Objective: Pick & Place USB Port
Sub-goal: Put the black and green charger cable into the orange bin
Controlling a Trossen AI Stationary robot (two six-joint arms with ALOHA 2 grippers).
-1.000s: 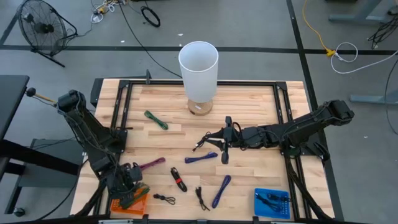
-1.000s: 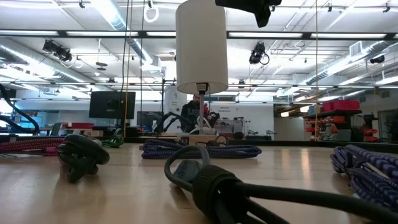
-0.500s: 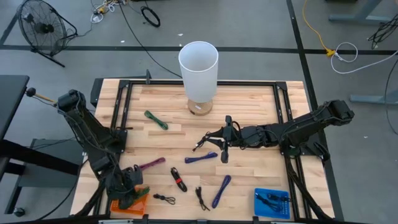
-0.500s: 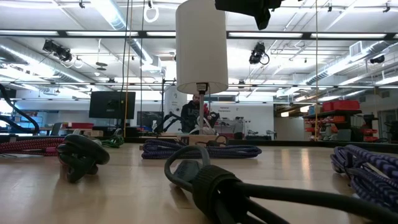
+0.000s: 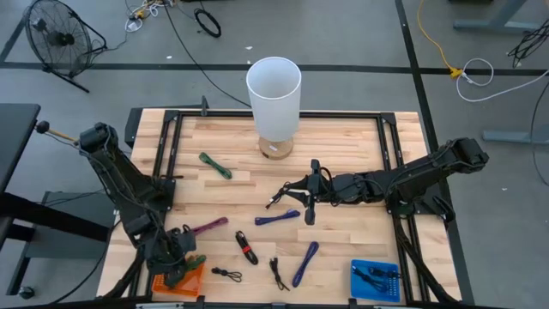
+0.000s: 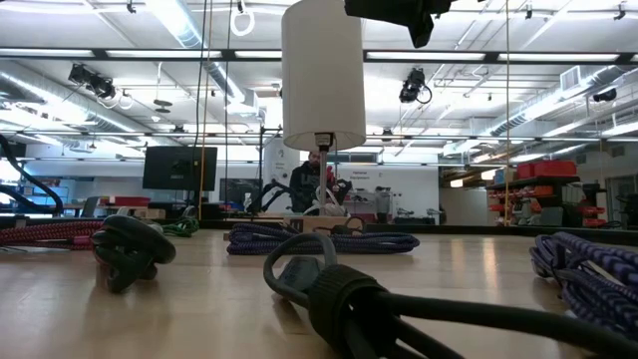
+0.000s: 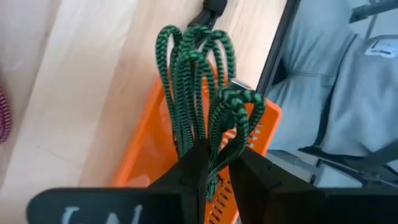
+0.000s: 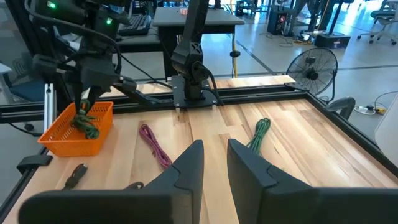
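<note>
Left hand [image 5: 180, 266]: at the table's near left corner, over the orange basket [image 5: 190, 281]; its fingers [image 7: 198, 163] are clamped on a bundled green braided cable [image 7: 202, 99], whose loops hang above the basket's inside.
Orange basket: sits right at the table [image 5: 343, 146] edge, beneath the left hand; the black frame rail [image 7: 277, 43] runs just beside it, so little room lies on that side.
Right hand [image 5: 310, 190]: stretched high over the middle of the table, fingers [image 8: 186, 168] a little apart, nothing seen between them.
Ahead of the right hand: open wood, with a magenta cable [image 8: 152, 144] and a second green cable [image 8: 258, 134] lying apart from each other; the left arm and basket stand beyond them.
Near the right hand: a black cable [image 5: 283, 193] just beside the fingertips and a blue cable [image 5: 276, 218] close by on the near side.
Other cables: a red-and-black one [image 5: 246, 247], two small black ones [image 5: 226, 274] [image 5: 278, 273] and another blue one [image 5: 304, 263] lie spread between the two hands, each apart from its neighbours.
Blue tray [image 5: 376, 281]: at the near right corner, against the table edge, holding dark cables.
White cylinder [image 5: 274, 99]: upright at the far edge, well apart from both hands.
</note>
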